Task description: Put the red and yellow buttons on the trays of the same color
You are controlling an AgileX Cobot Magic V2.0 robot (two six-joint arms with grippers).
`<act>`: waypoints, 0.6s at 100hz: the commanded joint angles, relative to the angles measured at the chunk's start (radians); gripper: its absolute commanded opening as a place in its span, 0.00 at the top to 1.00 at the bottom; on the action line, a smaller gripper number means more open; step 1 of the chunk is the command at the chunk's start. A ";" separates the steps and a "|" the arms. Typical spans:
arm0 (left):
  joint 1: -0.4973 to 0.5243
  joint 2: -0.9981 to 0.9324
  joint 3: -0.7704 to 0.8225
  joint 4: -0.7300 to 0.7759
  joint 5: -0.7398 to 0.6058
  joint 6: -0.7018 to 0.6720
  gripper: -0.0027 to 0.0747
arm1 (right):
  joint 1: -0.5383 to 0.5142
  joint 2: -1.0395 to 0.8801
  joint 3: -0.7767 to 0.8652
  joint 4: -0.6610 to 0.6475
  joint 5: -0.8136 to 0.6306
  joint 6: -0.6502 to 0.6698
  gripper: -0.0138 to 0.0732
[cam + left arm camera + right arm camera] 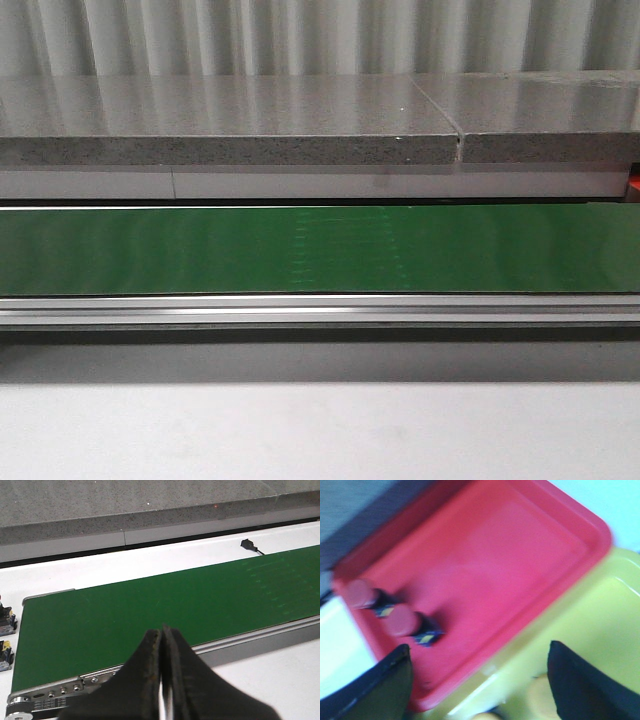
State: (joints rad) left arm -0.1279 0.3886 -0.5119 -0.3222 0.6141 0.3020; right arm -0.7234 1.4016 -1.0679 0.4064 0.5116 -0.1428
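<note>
- Red buttons (400, 622), two in number, are seen lying on their sides in the red tray (520, 555), side by side near one corner, their long axes roughly parallel and their red caps turned toward the tray's nearer rim.
- Each is made up of a round red cap and a dark body with a small yellow mark; the picture is blurred, so finer detail cannot be told.
- The right gripper (480, 680) is held spread wide and empty above the seam where the red tray meets the yellow tray (600, 625).
- Yellow buttons (540, 695) are glimpsed in the yellow tray, between the fingers.
- The left gripper (162, 680) is pressed together on nothing, over the near edge of the green conveyor belt (150, 605).
</note>
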 commanded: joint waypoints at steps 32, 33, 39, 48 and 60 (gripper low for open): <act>-0.007 0.004 -0.025 -0.024 -0.067 0.001 0.99 | 0.493 -0.176 -0.025 0.020 0.004 -0.162 0.19; -0.007 0.004 -0.025 -0.024 -0.067 0.001 0.99 | 0.500 -0.178 -0.022 0.020 0.004 -0.167 0.19; -0.007 0.004 -0.025 -0.024 -0.067 0.001 0.99 | 0.557 -0.189 -0.009 0.009 -0.003 -0.176 0.19; -0.007 0.004 -0.025 -0.024 -0.067 0.001 0.99 | 0.605 -0.217 0.029 -0.014 -0.015 -0.178 0.19; -0.007 0.004 -0.025 -0.024 -0.067 0.001 0.99 | 0.619 -0.277 0.097 -0.018 -0.027 -0.178 0.19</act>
State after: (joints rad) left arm -0.1279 0.3886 -0.5119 -0.3222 0.6141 0.3020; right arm -0.1097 1.1899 -0.9842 0.3942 0.5560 -0.3035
